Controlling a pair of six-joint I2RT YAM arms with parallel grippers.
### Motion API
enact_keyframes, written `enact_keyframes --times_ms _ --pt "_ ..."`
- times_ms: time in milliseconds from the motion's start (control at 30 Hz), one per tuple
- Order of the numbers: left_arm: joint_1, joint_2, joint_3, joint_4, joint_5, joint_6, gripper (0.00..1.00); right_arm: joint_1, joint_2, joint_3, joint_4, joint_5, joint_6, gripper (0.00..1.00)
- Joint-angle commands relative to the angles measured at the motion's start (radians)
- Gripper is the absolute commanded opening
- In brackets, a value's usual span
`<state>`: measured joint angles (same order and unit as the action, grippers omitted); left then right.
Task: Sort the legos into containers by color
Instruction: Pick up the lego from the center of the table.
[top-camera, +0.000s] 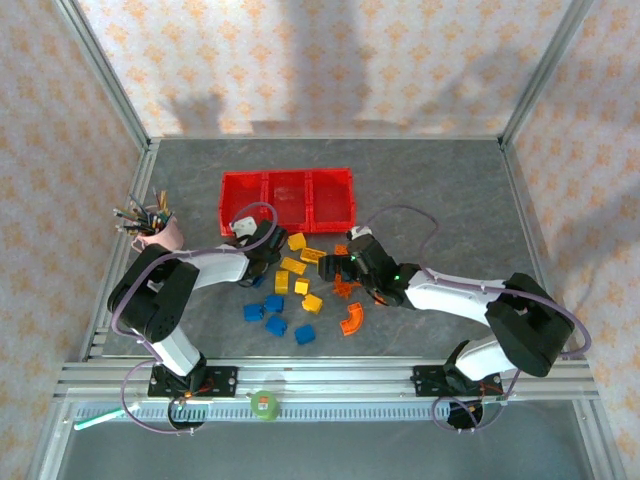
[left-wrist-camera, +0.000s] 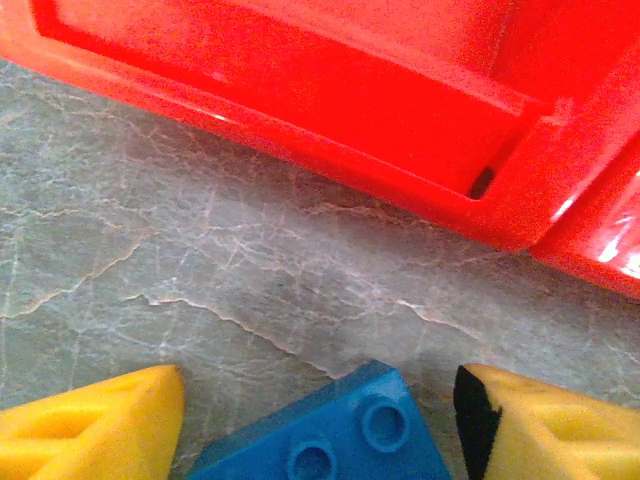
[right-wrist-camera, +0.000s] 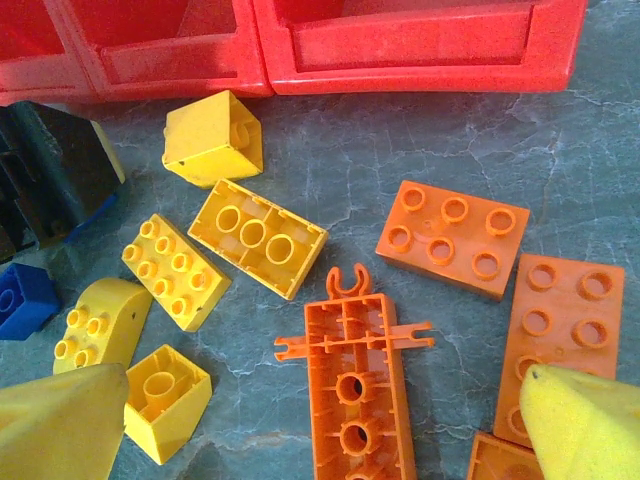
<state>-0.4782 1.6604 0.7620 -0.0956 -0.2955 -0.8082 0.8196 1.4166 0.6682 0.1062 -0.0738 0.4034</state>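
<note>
The red three-bin tray lies at the back of the table; its near wall fills the top of the left wrist view. My left gripper hovers just in front of it, closing on a blue brick that spans the gap between the yellow fingers. My right gripper stands open over a long orange piece that lies underside up between its fingertips. Yellow bricks lie to the left of that piece and flat orange plates to its right. More blue bricks lie near the front.
A pink cup of pens stands at the left edge beside the left arm. An orange arch lies apart near the front. Another blue brick rests by the left gripper's black body. Bare table stretches to the right.
</note>
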Motion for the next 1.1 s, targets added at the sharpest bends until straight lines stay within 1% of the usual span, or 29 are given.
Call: enact_keyframes --times_ms 0,133,333,467,667,767,867,967,1067 --pt "-0.005 0.0 -0.019 0.03 0.005 -0.026 0.67 0.005 -0.013 0.028 0.02 0.025 -0.005 1.0" --pt "-0.005 -0.018 -0.028 0.04 0.016 -0.028 0.62 0.005 -0.016 0.034 0.009 0.025 -0.005 1.0" --pt "-0.005 -0.055 -0.037 0.031 -0.001 -0.031 0.53 0.005 -0.03 0.037 0.004 0.023 -0.002 1.0" --pt "-0.005 -0.106 -0.042 0.008 -0.01 -0.023 0.51 0.005 -0.042 0.046 0.002 0.011 0.0 1.0" --pt "-0.005 -0.231 -0.052 -0.052 -0.032 0.004 0.48 0.006 -0.063 0.074 -0.011 -0.012 0.006 1.0" --pt "0.0 -0.284 -0.018 -0.096 -0.07 0.039 0.47 0.005 -0.067 0.097 -0.018 -0.014 0.01 1.0" --pt "0.021 -0.291 0.05 -0.13 -0.088 0.077 0.47 0.004 -0.055 0.131 -0.036 0.01 0.023 1.0" --pt "0.059 -0.258 0.12 -0.14 -0.078 0.11 0.47 0.003 -0.037 0.161 -0.049 0.049 0.038 1.0" --pt "0.107 -0.197 0.184 -0.127 -0.042 0.139 0.47 0.004 -0.017 0.185 -0.055 0.08 0.049 1.0"
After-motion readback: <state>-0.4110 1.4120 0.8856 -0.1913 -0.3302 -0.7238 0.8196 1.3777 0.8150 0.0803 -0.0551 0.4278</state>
